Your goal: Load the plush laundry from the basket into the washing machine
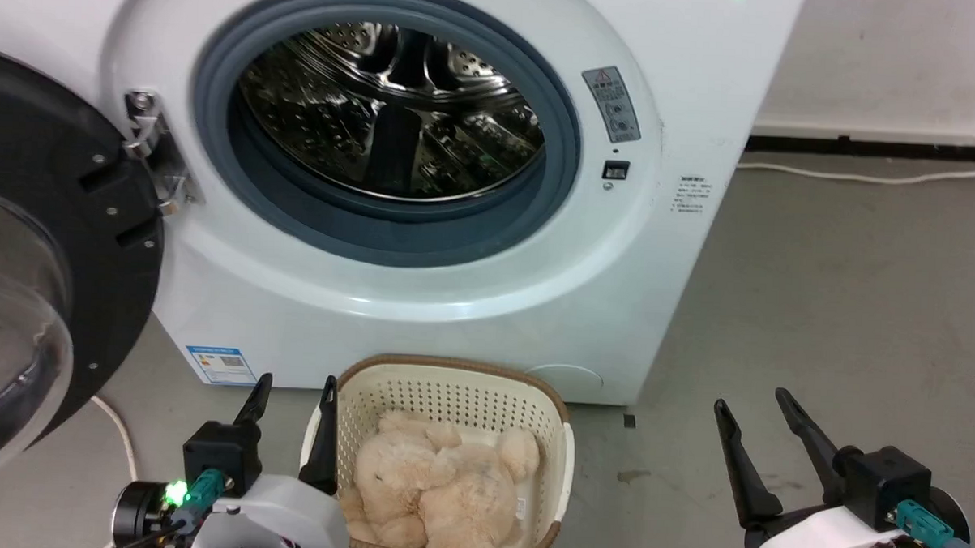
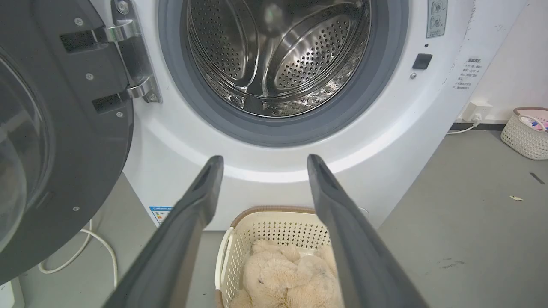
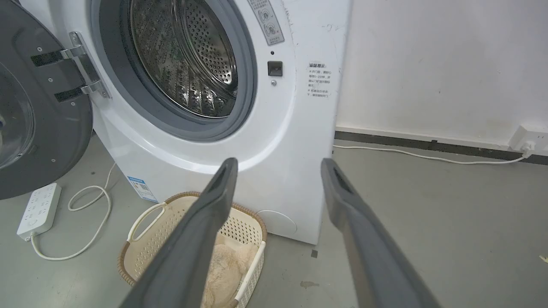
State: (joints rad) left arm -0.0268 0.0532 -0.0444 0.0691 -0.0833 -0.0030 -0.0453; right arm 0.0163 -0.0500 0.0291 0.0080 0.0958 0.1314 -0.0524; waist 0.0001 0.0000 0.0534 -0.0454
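Observation:
The cream-beige plush laundry (image 1: 439,487) lies inside the oval perforated basket (image 1: 451,386) on the floor, right before the white washing machine (image 1: 421,304). Its round black-framed door (image 1: 66,275) hangs wide open to the left, and the steel drum (image 1: 388,108) looks bare. My left gripper (image 1: 294,393) is open just left of the basket, one finger over its rim. My right gripper (image 1: 751,401) is open over the floor well to the basket's right. The left wrist view has the plush laundry (image 2: 287,278) and basket (image 2: 274,224) between open fingers (image 2: 197,201).
A white power strip (image 3: 38,209) and its looped cable (image 3: 92,214) lie on the floor under the open door. Another cable (image 1: 864,174) runs along the wall on the right. A second basket (image 2: 526,134) stands far off by the wall.

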